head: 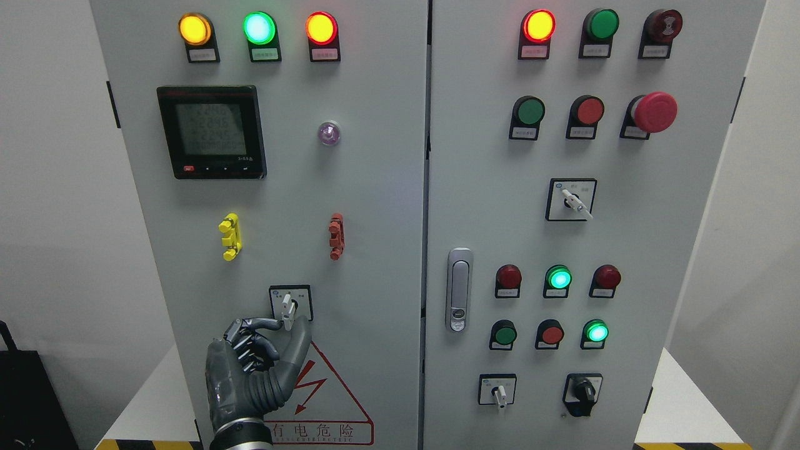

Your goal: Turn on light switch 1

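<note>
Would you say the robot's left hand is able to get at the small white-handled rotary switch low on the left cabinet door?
Probably yes: the left hand already has its fingertips at the white-handled rotary switch, with nothing between them.

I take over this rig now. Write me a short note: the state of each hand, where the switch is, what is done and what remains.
Left hand: raised at the lower left door of the cabinet, thumb and index finger pinching the white lever of the rotary switch; other fingers curled.
Right hand: not in view.
Switch: below the yellow clip, above the warning triangle; its lever stands about upright.
Done: reach and grasp.
Left: turn the lever, check the result, then release and withdraw.
</note>
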